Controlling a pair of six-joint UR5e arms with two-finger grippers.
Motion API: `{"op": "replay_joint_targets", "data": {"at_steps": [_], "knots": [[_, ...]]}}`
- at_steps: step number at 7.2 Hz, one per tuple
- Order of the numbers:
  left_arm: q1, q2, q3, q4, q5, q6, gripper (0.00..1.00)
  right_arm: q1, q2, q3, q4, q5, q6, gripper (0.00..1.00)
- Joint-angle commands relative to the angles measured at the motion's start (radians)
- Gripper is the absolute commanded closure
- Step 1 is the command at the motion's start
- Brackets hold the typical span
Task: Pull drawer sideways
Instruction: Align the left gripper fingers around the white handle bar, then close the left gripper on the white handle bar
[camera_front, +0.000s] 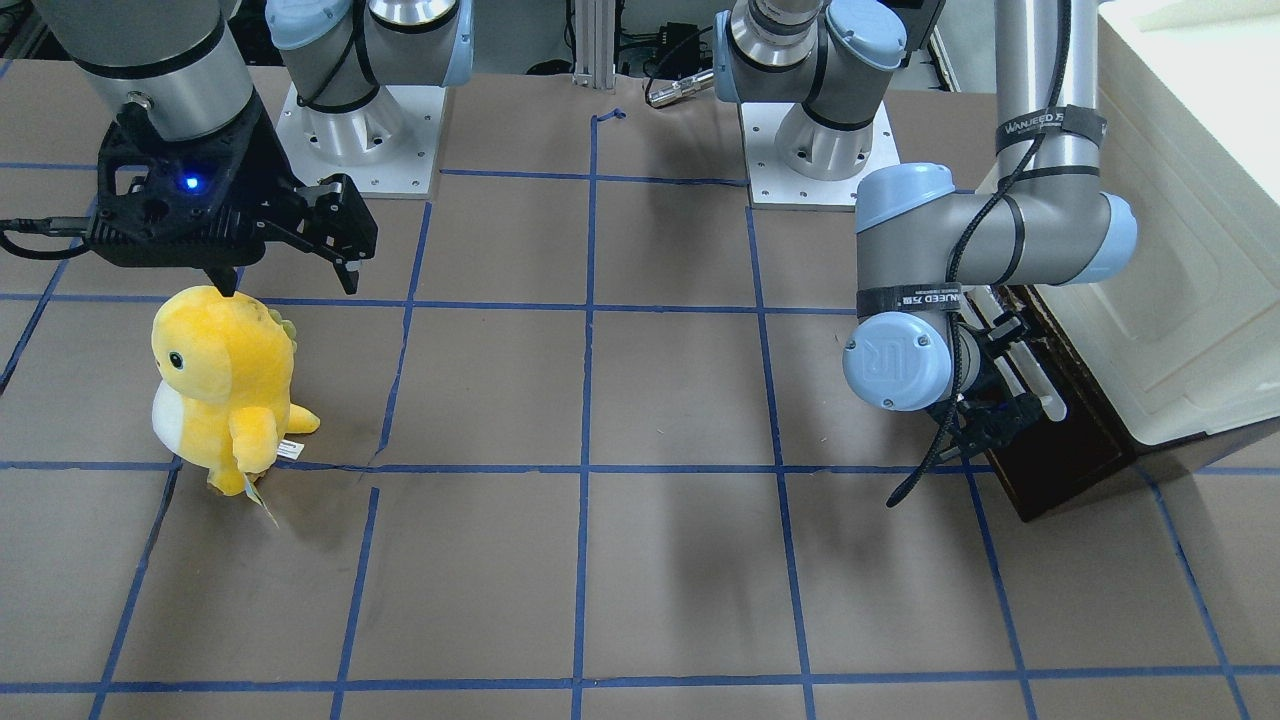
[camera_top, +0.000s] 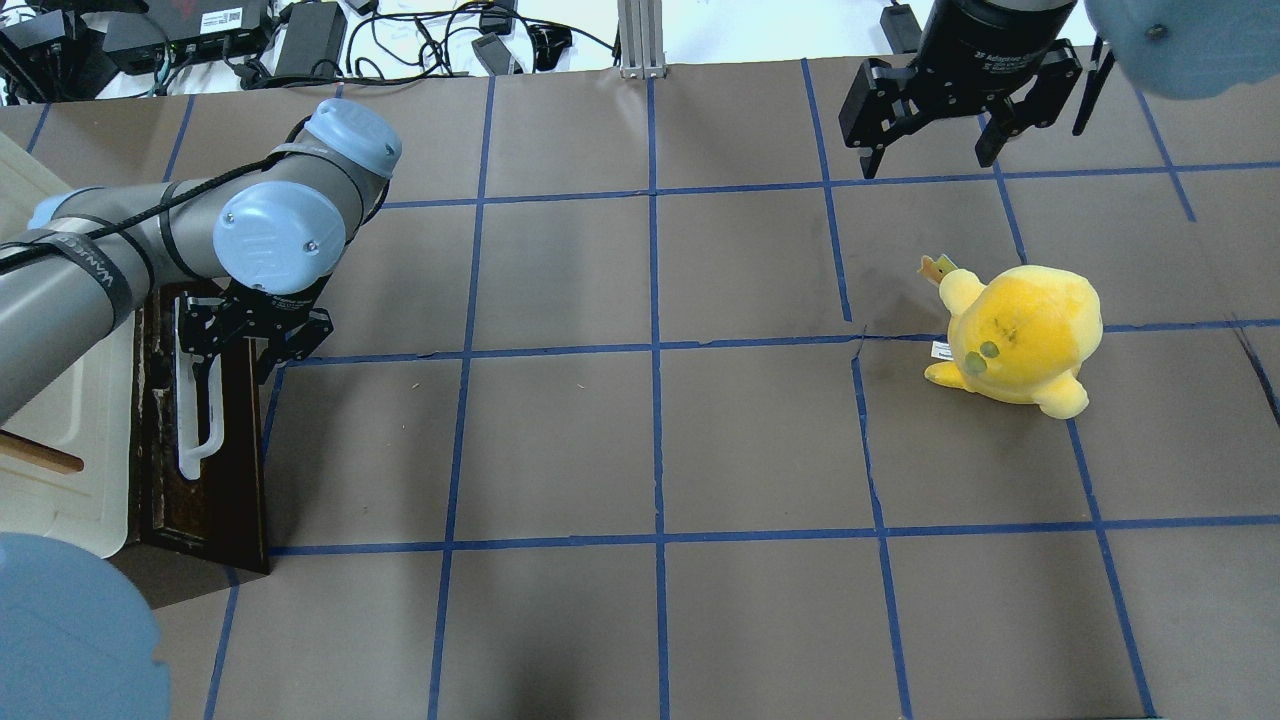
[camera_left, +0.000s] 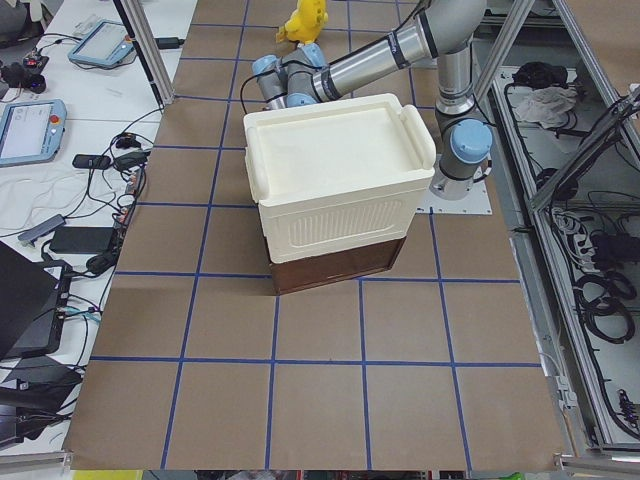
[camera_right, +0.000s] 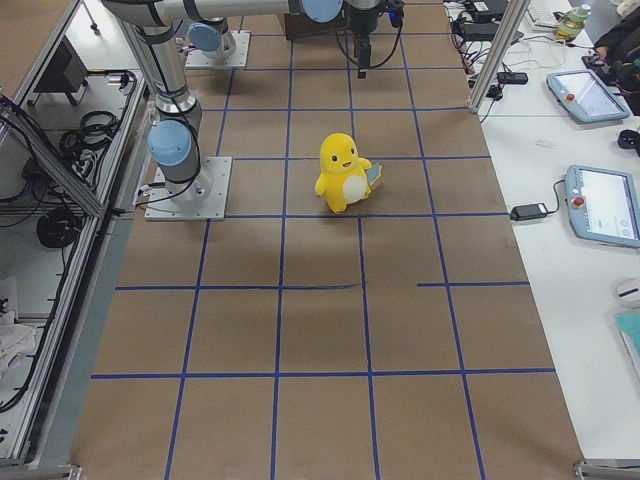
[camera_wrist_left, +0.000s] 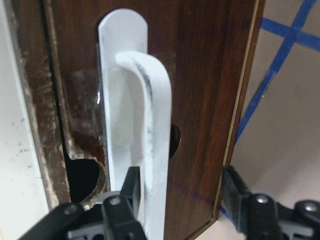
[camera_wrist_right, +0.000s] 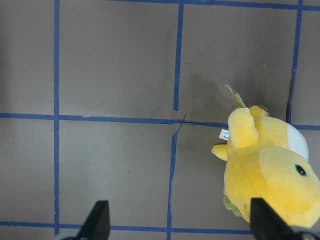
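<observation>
Two arms over a brown-papered table (camera_front: 640, 560) gridded in blue tape. From the front: dark brown wooden drawer (camera_front: 1070, 460) at the table's left end, tucked under a cream-white moulded cabinet (camera_front: 1190, 250); left gripper (camera_front: 1000, 390) low against the drawer front at the long white bar handle (camera_front: 1050, 400); right gripper (camera_front: 290, 280) spread wide near the right end, just above a yellow plush toy with a white belly (camera_front: 225, 385), seemingly parked out of the way. From overhead: bare paper from the drawer front to the table's middle, plush well apart; ample room for a pull. From the left wrist: jaws open, straddling the handle, one finger (camera_wrist_left: 131, 192) just beside it, the other down by the drawer's lower edge; not yet clamped, probably lined up for closing. From the right wrist: open, nothing between the fingers, plush below.
</observation>
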Motion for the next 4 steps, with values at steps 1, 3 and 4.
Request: {"op": "replay_joint_targets", "data": {"at_steps": [1, 3, 4], "knots": [[0.001, 0.006, -0.004, -0.002, 0.001, 0.001, 0.44, 0.000, 0.000, 0.000, 0.000, 0.001, 0.000, 0.00], [0.001, 0.008, -0.004, -0.002, 0.003, 0.001, 0.44, 0.000, 0.000, 0.000, 0.000, 0.001, 0.000, 0.00], [0.001, 0.008, -0.005, -0.002, 0.005, 0.001, 0.45, 0.000, 0.000, 0.000, 0.000, 0.001, 0.000, 0.00]]}}
